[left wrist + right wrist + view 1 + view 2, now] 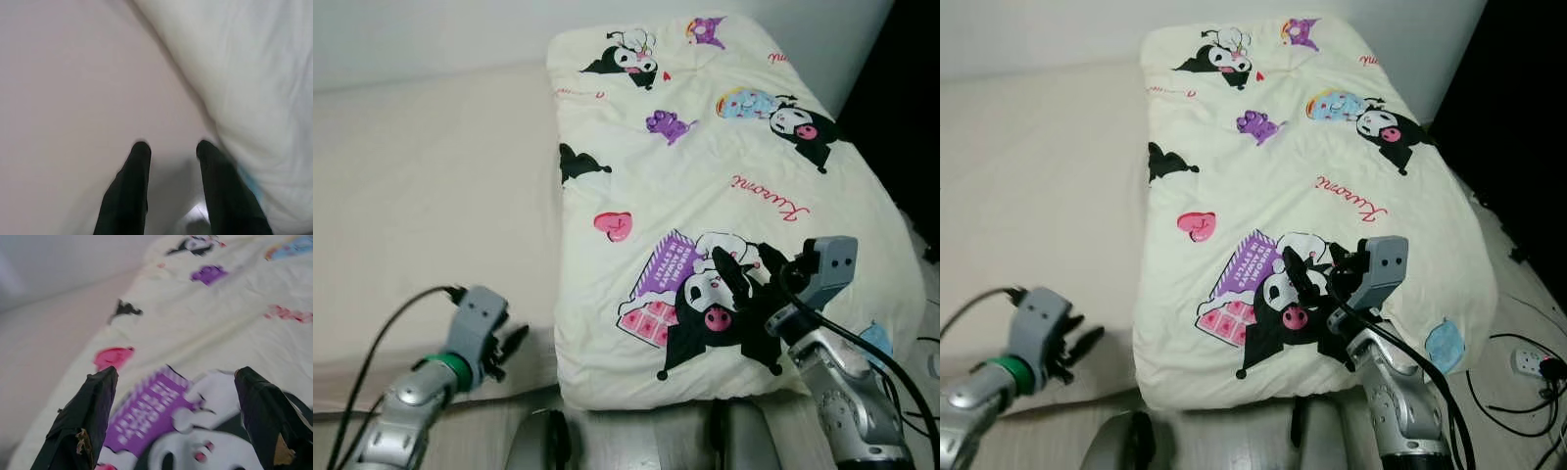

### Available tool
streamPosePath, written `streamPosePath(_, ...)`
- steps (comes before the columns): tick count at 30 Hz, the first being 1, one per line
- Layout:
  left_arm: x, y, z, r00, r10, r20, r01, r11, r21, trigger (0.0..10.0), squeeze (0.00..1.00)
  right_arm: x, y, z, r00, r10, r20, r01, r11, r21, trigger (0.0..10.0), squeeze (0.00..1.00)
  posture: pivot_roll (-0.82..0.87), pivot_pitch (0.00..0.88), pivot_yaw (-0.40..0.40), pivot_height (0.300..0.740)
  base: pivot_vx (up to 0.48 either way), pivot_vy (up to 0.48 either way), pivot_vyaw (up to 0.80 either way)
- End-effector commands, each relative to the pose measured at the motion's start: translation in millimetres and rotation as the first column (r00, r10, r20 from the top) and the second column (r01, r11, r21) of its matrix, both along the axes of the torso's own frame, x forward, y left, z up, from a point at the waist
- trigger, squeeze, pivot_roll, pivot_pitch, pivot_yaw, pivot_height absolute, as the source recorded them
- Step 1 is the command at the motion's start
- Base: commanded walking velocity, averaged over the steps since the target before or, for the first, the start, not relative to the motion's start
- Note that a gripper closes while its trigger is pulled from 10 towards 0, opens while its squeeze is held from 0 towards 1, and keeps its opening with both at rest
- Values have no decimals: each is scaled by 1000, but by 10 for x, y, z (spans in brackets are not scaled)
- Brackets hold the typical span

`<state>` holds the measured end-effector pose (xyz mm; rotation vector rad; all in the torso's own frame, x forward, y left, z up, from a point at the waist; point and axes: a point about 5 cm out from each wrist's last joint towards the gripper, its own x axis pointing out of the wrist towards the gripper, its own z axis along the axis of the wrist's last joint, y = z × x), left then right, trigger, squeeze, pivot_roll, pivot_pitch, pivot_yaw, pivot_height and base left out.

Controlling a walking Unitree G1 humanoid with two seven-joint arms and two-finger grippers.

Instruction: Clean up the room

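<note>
A cream quilt (705, 186) printed with cartoon characters lies folded on the right half of the bed (431, 206). My right gripper (746, 271) hovers open just above the quilt's near part, over the black-and-white character print; in the right wrist view its fingers (88, 416) spread wide over the purple and pink prints of the quilt (205, 328). My left gripper (512, 345) sits low at the bed's near edge, left of the quilt's corner, open with nothing between its fingers (132, 181). The quilt's edge (254, 98) lies beside it.
The bare beige mattress sheet (1038, 196) covers the left half of the bed. A white wall (431, 29) runs behind. On the floor at the right lie black cables and a white power strip (1528, 364). A dark area (1518, 117) stands at the far right.
</note>
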<state>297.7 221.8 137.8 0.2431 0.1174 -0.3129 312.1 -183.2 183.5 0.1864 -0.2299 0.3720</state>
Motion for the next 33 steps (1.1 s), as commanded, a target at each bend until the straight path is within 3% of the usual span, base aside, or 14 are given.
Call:
streamPosePath(1, -3, -2, 306, 998, 8, 70, -1, 995, -99, 10000, 0, -51, 166, 22, 996, 89, 8, -89, 996, 3, 10000, 0, -75, 196, 137, 585, 0, 0, 0)
streamPosePath(2, 38, -91, 632, 982, 18, 186, 9, 990, -141, 10000, 0, -95, 268, 50, 991, 130, 26, -130, 991, -8, 10000, 0, -57, 178, 116, 585, 0, 0, 0)
streamPosePath(3, 38, -91, 632, 982, 18, 186, 9, 990, -141, 10000, 0, -95, 268, 50, 991, 130, 26, -130, 991, -8, 10000, 0, -57, 178, 116, 585, 0, 0, 0)
streamPosePath(4, 71, -178, 851, 958, 46, 282, -6, 990, -138, 10000, 0, -136, 361, 58, 989, 144, 45, -144, 990, -11, 10000, 0, -59, 162, 104, 585, 0, 0, 0)
streamPosePath(5, 71, -178, 851, 958, 46, 282, -6, 990, -138, 10000, 0, -136, 361, 58, 989, 144, 45, -144, 990, -11, 10000, 0, -59, 162, 104, 585, 0, 0, 0)
streamPosePath(7, 109, -279, 964, 924, 99, 369, -65, 992, -105, 10000, 0, -171, 467, 62, 990, 127, 68, -128, 992, 1, 10000, 0, -63, 153, 98, 585, 0, 0, 0)
streamPosePath(11, 117, -295, 881, 928, 136, 346, -98, 987, -123, 10000, 0, -168, 496, 69, 991, 102, 83, -103, 995, -3, 10000, 0, -73, 141, 90, 585, 0, 0, 0)
streamPosePath(13, 95, -321, 673, 939, 195, 282, -156, 975, -156, 10000, 0, -149, 504, 87, 991, 51, 123, -43, 997, -65, 10000, 0, -80, 124, 72, 585, 0, 0, 0)
streamPosePath(16, 70, -347, 579, 937, 246, 248, -200, 960, -197, 10000, 0, -133, 481, 95, 987, 17, 162, 2, 993, -121, 10000, 0, -75, 104, 55, 595, 0, 0, 0)
streamPosePath(26, 12, -472, 523, 943, 261, 206, -213, 950, -228, 10000, 0, -103, 436, 112, 984, 4, 179, 24, 988, -155, 10000, 0, -78, 83, 47, 615, 0, 0, 0)
streamPosePath(33, -4, -467, 396, 929, 319, 190, -282, 939, -196, 10000, 0, -46, 218, 237, 963, -87, 255, 138, 972, -189, 10000, 0, -82, 67, 55, 649, 0, 0, 0)
